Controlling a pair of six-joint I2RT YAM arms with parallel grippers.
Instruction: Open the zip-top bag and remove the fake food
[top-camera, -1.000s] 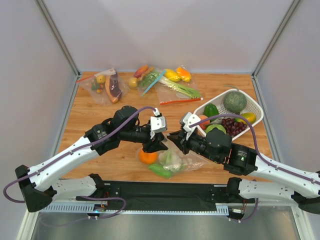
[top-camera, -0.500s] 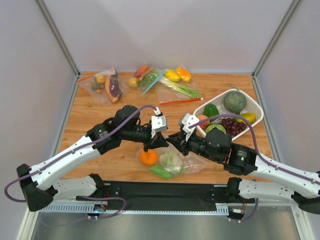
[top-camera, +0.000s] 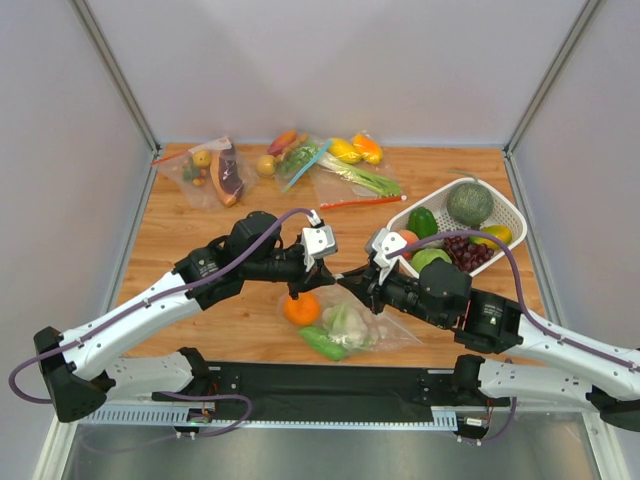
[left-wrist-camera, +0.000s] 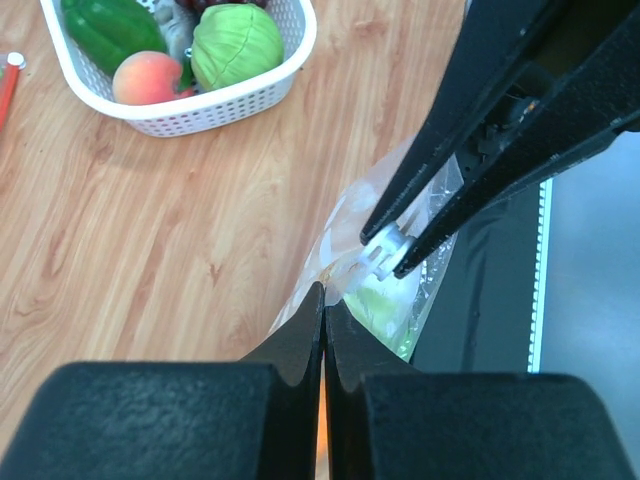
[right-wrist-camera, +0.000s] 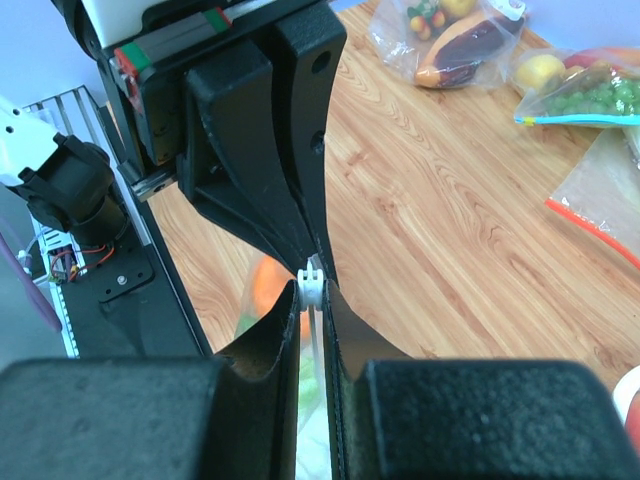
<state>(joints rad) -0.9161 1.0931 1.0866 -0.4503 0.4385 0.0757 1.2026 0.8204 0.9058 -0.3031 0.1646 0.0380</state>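
bag (top-camera: 380, 327) is hanging above the table (top-camera: 200, 215) by its near edge, between the arms; orange (top-camera: 299, 310), cauliflower (top-camera: 346, 318) and green piece (top-camera: 322, 343) are showing inside; left gripper (left-wrist-camera: 323, 306) is pressing fully together on the bag's top edge; right gripper (right-wrist-camera: 312, 292) is pinching the whitish zip strip (right-wrist-camera: 312, 274) just beside it.

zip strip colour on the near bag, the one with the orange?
Whitish zip strip; clearest in the right wrist view.
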